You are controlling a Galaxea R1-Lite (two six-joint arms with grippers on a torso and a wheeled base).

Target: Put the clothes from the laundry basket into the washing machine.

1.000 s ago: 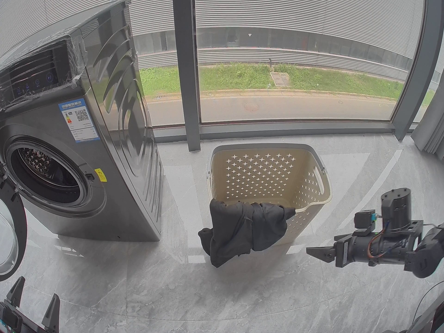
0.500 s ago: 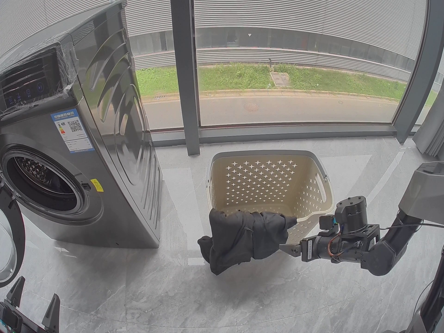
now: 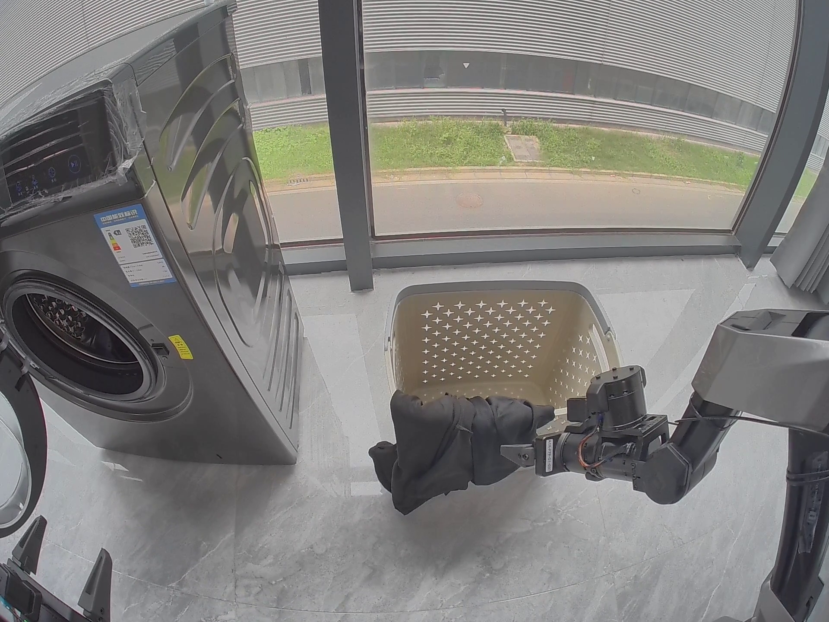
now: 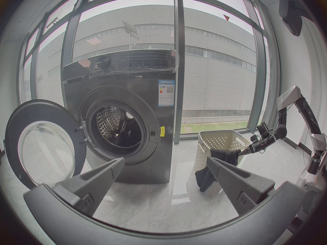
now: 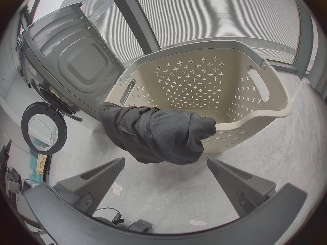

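My right jaws stand wide open with nothing in them, level with the near rim of the basket (image 3: 499,288) and just at the right end of the dark garment (image 3: 449,442). From the right wrist view the cloth bulges between the two tips, but I judge it not yet gripped. The garment is draped over the basket's near rim, most of it hanging outside toward the floor (image 3: 345,555). I see nothing else inside the basket, so this looks like the last piece.

My left jaws are also wide and empty, held well above the floor in front of the washer (image 3: 216,218), well apart from the basket. The door (image 4: 44,143) is swung fully open and the drum (image 4: 110,119) is clear to reach. There is a dark shape inside it that may be clothing already loaded, though I can't be sure from this angle.

What's left, as I read it: close on the garment, lift it off the rim, carry it across and push it into the drum.
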